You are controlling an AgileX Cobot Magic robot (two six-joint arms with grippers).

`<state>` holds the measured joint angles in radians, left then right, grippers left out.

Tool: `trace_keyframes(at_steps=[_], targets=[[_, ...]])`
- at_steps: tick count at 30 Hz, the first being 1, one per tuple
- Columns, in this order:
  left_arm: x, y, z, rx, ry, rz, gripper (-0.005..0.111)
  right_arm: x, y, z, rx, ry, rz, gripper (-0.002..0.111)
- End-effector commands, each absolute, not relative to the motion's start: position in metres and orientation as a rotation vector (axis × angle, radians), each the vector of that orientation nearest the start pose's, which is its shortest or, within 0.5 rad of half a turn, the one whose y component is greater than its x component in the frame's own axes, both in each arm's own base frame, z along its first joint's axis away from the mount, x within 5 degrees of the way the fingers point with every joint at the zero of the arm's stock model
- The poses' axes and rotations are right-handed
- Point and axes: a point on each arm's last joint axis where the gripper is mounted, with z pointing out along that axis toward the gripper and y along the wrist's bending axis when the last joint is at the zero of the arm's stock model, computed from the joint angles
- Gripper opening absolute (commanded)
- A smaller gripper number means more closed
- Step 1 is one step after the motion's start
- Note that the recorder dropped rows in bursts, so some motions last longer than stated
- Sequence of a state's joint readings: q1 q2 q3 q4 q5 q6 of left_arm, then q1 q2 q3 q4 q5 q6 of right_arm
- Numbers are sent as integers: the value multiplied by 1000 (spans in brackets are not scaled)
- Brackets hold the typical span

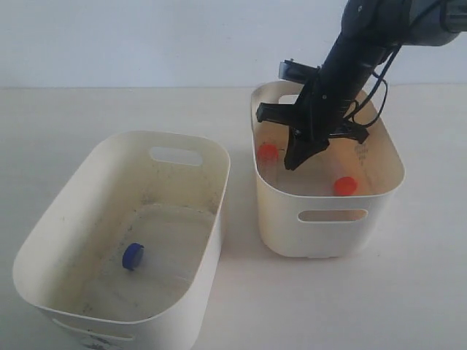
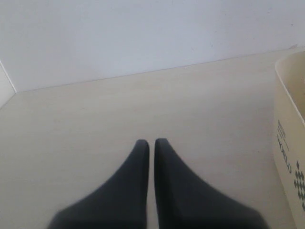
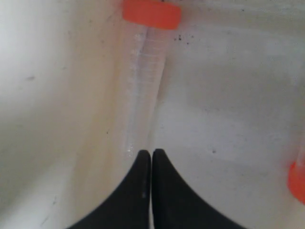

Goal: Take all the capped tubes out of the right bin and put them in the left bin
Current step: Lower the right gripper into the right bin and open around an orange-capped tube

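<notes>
- While it reaches down inside the right bin [image 1: 328, 237], the right gripper [image 1: 295, 164] has its two dark fingers pressed flat together, with nothing between them.
- In the right wrist view, an orange-capped tube [image 3: 143, 90] lies on the right bin's floor along the foot of one wall. Its clear end points at the closed fingertips and its cap lies at the far end. I cannot tell whether the tips touch it.
- A second orange-capped tube [image 1: 345, 186] also rests inside the right bin, near the front wall with the oval handle slot and apart from the gripper.
- The left bin [image 1: 44, 240] stands just beside the right bin, with a strip of bare table [image 1: 241, 292] between them.
- A blue-capped tube [image 1: 133, 256] lies on the speckled floor of the left bin, well away from the right bin.
- The left gripper [image 2: 151, 142] is closed as well, its tips almost meeting, and it holds nothing. It hangs over open table next to a cream tub wall with a printed label. I cannot tell whether that wall belongs to the right bin.
</notes>
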<state>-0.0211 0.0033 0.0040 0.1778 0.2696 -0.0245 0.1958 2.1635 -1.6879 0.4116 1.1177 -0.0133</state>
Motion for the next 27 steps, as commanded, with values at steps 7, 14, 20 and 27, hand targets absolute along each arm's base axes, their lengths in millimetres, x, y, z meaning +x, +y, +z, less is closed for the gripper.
trace_keyframes(at_steps=[7, 14, 20, 27], targets=[[55, 3, 190, 101, 1740, 124, 4, 427, 116, 176, -102, 3015, 599, 0], [55, 3, 190, 101, 1740, 124, 4, 428, 116, 176, -98, 3004, 597, 36], [55, 3, 190, 101, 1740, 124, 4, 429, 114, 175, -111, 3003, 566, 63], [55, 3, 190, 101, 1740, 124, 4, 430, 114, 167, -105, 3019, 565, 63]])
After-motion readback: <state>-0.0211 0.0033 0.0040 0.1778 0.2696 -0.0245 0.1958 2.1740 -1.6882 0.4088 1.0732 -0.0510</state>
